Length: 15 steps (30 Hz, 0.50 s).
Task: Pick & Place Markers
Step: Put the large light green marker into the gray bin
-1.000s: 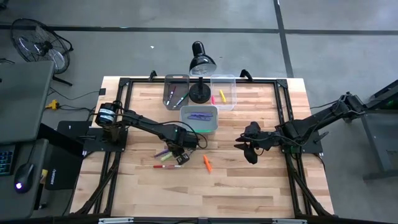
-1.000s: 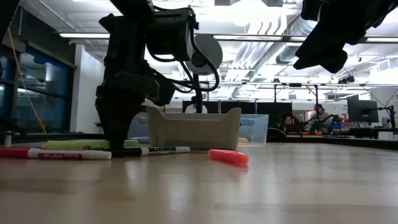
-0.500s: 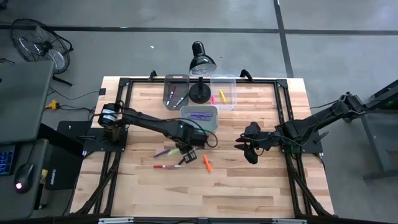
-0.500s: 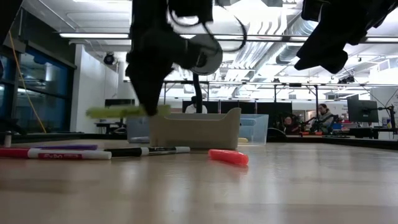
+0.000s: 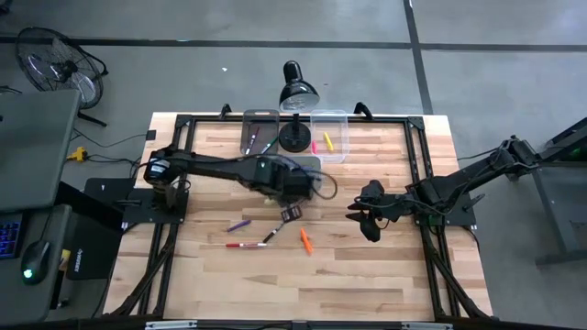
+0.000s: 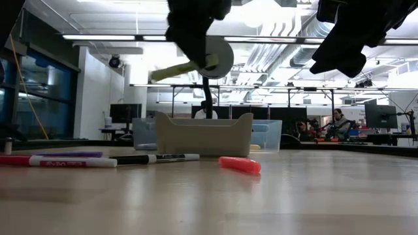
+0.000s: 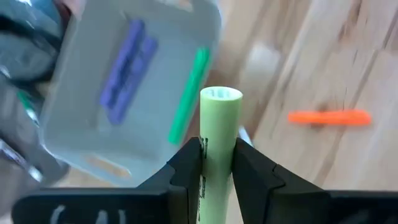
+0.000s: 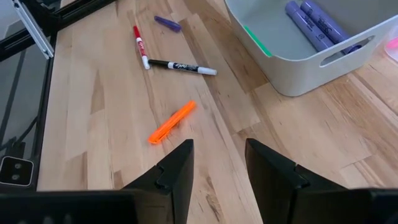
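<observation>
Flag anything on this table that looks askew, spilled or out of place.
Four markers lie loose on the table outside the bins: an orange marker, a red marker, a black marker and a purple marker. Nothing looks damaged. The left gripper holds a yellow-green marker near the grey bin.

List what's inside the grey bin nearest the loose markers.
The grey bin holds two purple markers lying side by side and a green marker against one wall. The near wall hides part of the floor in the right wrist view.
</observation>
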{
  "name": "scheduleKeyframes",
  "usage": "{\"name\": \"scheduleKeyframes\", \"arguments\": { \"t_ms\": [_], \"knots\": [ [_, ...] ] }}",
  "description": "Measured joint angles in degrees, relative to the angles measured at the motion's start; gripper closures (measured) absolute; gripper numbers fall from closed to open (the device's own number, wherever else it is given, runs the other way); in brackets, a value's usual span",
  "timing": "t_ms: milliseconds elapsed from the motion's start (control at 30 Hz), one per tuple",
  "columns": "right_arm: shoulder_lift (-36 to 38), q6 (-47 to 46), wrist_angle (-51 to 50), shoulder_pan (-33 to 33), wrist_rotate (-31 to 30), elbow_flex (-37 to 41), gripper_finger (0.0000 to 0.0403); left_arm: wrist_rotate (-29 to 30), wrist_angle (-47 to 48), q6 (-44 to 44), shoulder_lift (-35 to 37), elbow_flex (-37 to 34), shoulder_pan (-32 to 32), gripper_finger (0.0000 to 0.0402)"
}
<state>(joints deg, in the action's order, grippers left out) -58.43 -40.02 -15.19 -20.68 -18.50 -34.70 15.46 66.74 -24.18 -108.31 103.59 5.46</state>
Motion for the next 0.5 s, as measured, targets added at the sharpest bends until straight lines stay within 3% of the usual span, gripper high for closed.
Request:
{"name": "scheduleKeyframes", "arguments": {
  "t_ms": [500],
  "knots": [
    [0.0,0.4,-0.2,0.0,-0.2,0.0,0.0269,-4.9,-6.5,10.5,0.0,2.7,-7.8,0.033]
  ]
}}
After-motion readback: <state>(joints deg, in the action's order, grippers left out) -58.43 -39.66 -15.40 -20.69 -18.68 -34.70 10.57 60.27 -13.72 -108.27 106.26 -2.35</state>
